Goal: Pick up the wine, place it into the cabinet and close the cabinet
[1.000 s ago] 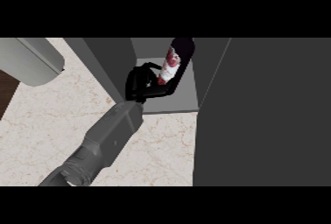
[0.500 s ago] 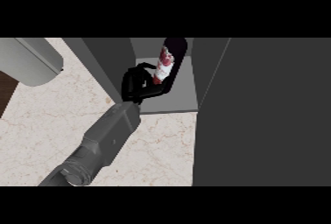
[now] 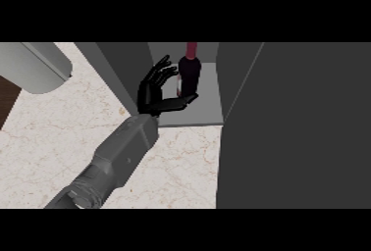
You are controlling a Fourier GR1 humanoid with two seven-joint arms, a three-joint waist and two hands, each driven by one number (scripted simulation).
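One forearm only shows in the head view, and it enters from the lower left of the frame. At the upper left corner lies a pale grey rounded cylinder (image 3: 36,66), partly cut by the edge, with a strip of dark brown surface (image 3: 6,98) below it at the far left. The cream marble counter top (image 3: 65,127) fills the left and lower middle of the frame. Across it the grey forearm (image 3: 112,162) rises diagonally to the upper middle, where it ends in the black left hand (image 3: 156,93). The fingers of this hand are bent in an open C shape, pointing up and to the right, and the thumb reaches to the right, touching or almost touching the lower part of the bottle; the fingers are not curled round it. Just right of the hand stands the dark wine bottle with a red neck (image 3: 189,73), upright on the light grey floor of the open grey cabinet (image 3: 196,115), near the middle of the compartment. The top of the bottle is cut by the upper edge. At the right, the large dark grey cabinet door (image 3: 297,127) covers nearly the whole right half of the frame.
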